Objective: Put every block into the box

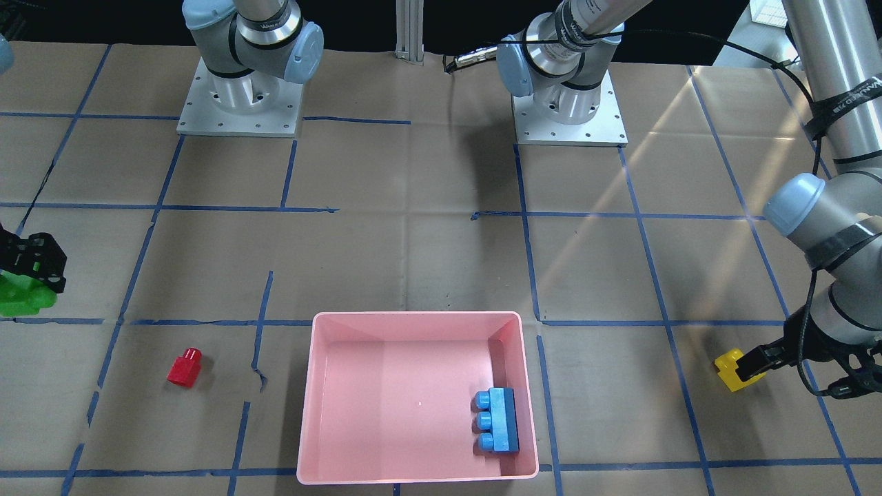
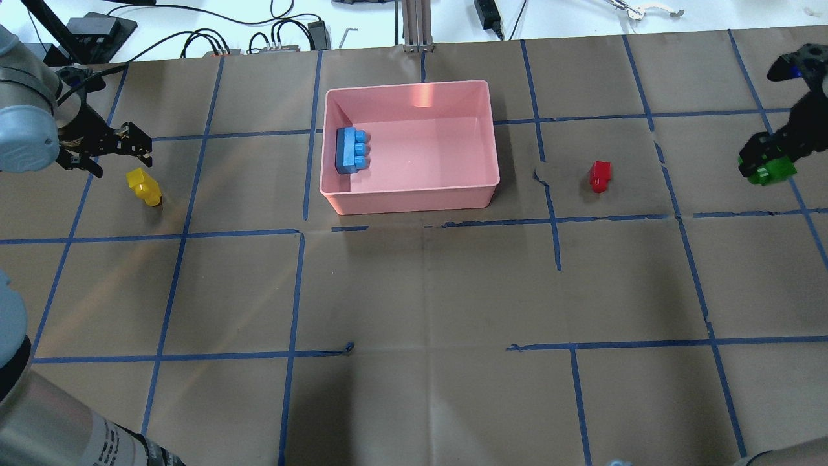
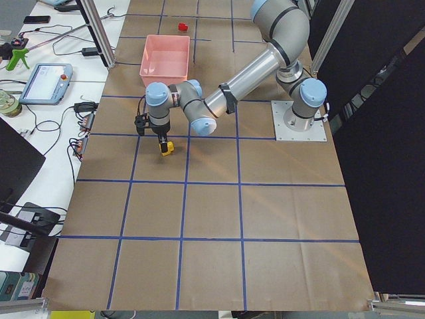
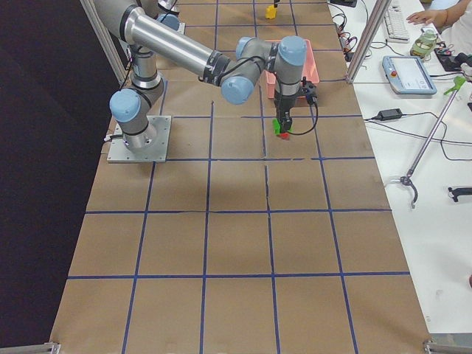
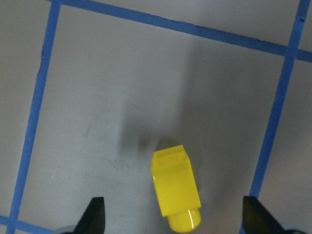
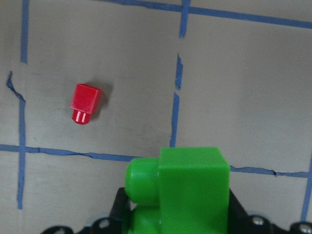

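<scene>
The pink box (image 2: 407, 194) (image 1: 413, 318) stands near the middle of the table's far edge. The blue block (image 2: 352, 150) (image 1: 497, 430) lies inside it against one short wall. The red block (image 2: 599, 175) (image 1: 184, 367) (image 6: 85, 103) lies on the table beside the box. My right gripper (image 2: 763, 158) (image 1: 34, 265) is shut on the green block (image 6: 187, 195) (image 2: 770, 171). My left gripper (image 2: 132, 147) (image 5: 178, 214) is open just above the yellow block (image 5: 175, 192) (image 2: 143, 186) (image 1: 730, 368). That block lies on its side between the spread fingers.
The two arm bases (image 1: 238, 103) (image 1: 568, 103) stand on plates at the robot's side of the table. Blue tape lines cross the brown table cover. Cables and devices (image 2: 278, 39) lie on the white bench past the far edge.
</scene>
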`<state>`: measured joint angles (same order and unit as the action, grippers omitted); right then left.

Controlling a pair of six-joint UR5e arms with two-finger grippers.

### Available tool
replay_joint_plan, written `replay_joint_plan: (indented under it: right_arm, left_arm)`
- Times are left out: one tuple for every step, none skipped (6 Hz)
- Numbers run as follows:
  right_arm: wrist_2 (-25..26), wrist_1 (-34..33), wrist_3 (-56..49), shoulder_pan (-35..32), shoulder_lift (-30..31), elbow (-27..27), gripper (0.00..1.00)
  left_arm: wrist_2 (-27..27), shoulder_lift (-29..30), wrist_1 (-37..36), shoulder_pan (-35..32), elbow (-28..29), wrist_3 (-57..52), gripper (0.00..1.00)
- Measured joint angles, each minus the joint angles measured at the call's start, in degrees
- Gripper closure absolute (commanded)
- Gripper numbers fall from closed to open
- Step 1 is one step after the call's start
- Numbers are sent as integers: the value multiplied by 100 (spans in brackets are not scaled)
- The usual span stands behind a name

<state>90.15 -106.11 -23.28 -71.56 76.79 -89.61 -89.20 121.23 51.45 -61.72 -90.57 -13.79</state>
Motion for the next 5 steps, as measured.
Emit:
replay_joint_plan:
  right_arm:
    - [-4, 49, 963, -652, -110, 175, 59]
    - [-6, 12, 2088, -1372, -289, 313, 59]
    - [-4, -54, 3237, -2079, -572, 527, 59]
    - [-5, -108, 4205, -2699, -935, 831, 59]
    - [-12, -176, 4715, -3085, -1331, 1115, 59]
  left_arm:
    - [30, 100, -99, 2, -4, -5, 1]
    - [33, 181, -108, 2, -33, -36, 28]
    - [31, 229, -84, 3, -75, -93, 69]
    - [24, 249, -87, 3, -93, -149, 99]
    - [22, 245, -110, 5, -88, -174, 100]
